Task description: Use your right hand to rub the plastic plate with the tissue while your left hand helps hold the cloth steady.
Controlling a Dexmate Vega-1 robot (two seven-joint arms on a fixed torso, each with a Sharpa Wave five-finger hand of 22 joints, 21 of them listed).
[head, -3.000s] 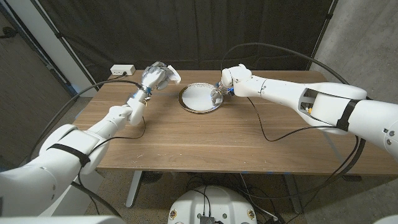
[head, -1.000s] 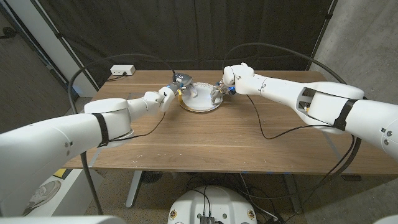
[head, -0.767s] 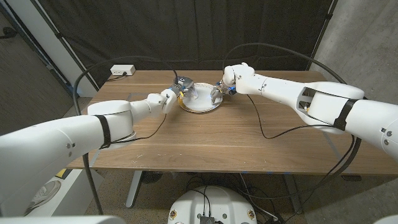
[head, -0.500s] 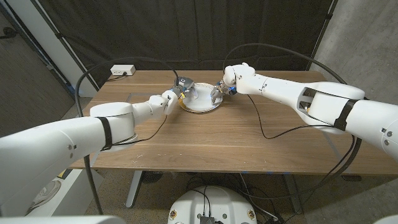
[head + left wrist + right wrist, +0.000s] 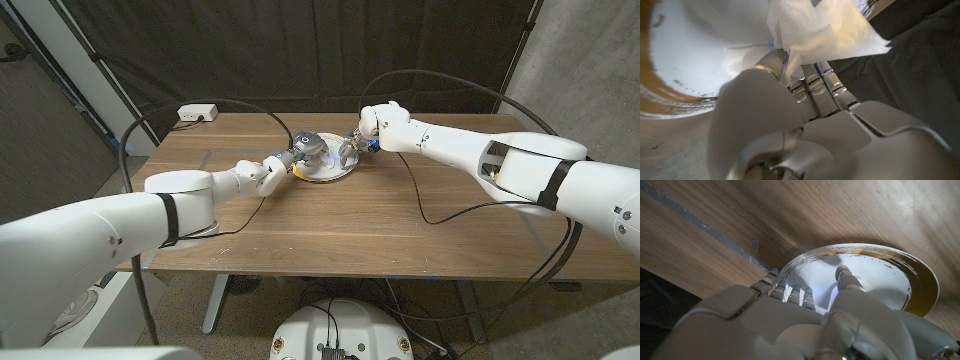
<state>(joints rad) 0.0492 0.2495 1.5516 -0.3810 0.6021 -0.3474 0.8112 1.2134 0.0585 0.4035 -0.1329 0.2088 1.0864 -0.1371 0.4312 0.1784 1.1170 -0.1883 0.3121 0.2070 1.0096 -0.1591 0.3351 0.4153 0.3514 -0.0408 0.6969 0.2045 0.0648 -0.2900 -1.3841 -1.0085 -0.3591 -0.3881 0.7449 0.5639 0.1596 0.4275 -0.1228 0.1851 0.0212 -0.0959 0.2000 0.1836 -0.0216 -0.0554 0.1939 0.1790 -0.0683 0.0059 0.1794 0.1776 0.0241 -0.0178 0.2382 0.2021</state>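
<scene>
Wooden table (image 5: pixel 330 220): left hand (image 5: pixel 305 150) holds tissue (image 5: pixel 825 30) over plate (image 5: pixel 875 275).

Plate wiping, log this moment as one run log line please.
left hand: holds tissue over plate | right hand: on plate's rim, grip unclear | plate: on wooden table

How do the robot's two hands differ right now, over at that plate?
The left hand holds a crumpled white tissue in its fingers over the plate; the right hand holds no tissue and rests its fingers at the plate's rim. The left hand sits on the plate's left side, the right hand on its right side. Both are at the same white plate.
</scene>
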